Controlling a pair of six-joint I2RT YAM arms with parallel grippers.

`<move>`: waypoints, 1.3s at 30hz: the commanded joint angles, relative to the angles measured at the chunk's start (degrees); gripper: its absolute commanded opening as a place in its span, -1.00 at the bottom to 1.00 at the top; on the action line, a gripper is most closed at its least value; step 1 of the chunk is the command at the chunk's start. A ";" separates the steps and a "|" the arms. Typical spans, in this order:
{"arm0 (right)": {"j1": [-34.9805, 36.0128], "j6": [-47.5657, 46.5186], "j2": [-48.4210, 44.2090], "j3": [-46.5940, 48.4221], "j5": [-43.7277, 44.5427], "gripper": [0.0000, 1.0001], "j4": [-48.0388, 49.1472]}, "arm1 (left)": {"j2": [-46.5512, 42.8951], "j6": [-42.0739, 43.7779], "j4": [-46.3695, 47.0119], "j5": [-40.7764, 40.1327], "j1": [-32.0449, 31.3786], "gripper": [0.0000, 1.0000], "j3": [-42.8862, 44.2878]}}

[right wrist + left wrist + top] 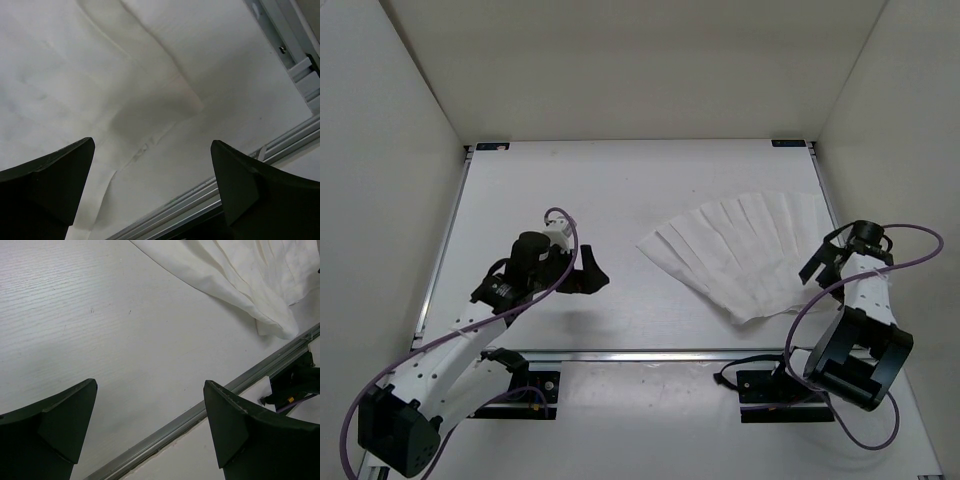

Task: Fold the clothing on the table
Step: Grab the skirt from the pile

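The clothing (745, 255), a white pleated fan-shaped garment, lies spread flat on the right half of the table (590, 190). My right gripper (823, 262) hovers over its right edge, open and holding nothing. In the right wrist view the clothing (75, 65) fills roughly the left half of the frame beneath the open right gripper (152, 142). My left gripper (590, 275) is open over bare table, well left of the garment. In the left wrist view the left gripper (150, 384) is empty and the clothing (240, 270) lies ahead at the top right.
A silver rail (650, 354) runs along the table's near edge, seen close under both grippers as the rail (200, 415) and the rail (200, 200). White walls enclose the table on three sides. The arm bases (775, 385) sit just on the near side of the rail.
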 commanded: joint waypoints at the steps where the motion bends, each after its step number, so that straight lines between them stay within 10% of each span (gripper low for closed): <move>1: -2.31 -1.04 0.23 -0.09 2.56 0.99 1.87 | -2.01 0.07 1.65 2.08 0.75 0.97 -0.74; 23: 3.05 -5.52 6.90 -2.38 11.00 0.89 8.81 | -3.68 -2.38 6.67 7.01 1.89 0.97 -4.52; 26: 1.04 -5.26 8.66 -1.94 8.11 0.56 9.69 | -3.41 -2.65 6.76 7.45 1.80 0.98 -5.05; 28: 0.15 -5.52 9.54 -1.42 7.22 -0.04 9.60 | -3.15 -2.74 6.93 7.19 1.63 0.98 -4.78; 39: 7.70 -5.52 11.92 1.04 9.16 -1.00 7.06 | -3.85 -2.30 5.70 6.66 2.33 0.95 -4.61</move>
